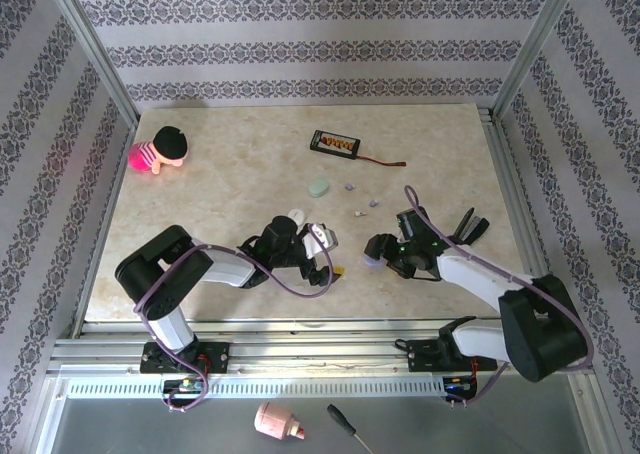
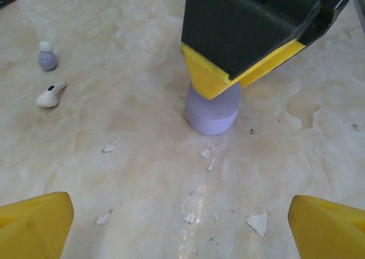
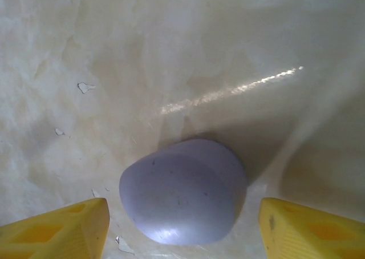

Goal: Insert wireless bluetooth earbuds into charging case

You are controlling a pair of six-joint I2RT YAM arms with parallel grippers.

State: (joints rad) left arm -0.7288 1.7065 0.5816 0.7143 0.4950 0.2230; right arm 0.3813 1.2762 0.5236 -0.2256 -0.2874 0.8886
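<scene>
Gaps show on either side of your right gripper: its yellow fingertips are spread wide and straddle the pale lavender, pebble-shaped plastic charging case without touching it. The case sits on the cream marbled tabletop.

Your left gripper is also wide open and holds nothing. It hovers low, facing the same case, with one black, yellow-tipped finger of the right gripper over the case's top.

Farther off on the table, two loose earbuds lie near each other but apart: a whitish stemmed plastic earbud and a small lavender earbud with a white tip. Beyond them the overhead view shows another lavender bud just beside a mint-green pebble-like case.
</scene>
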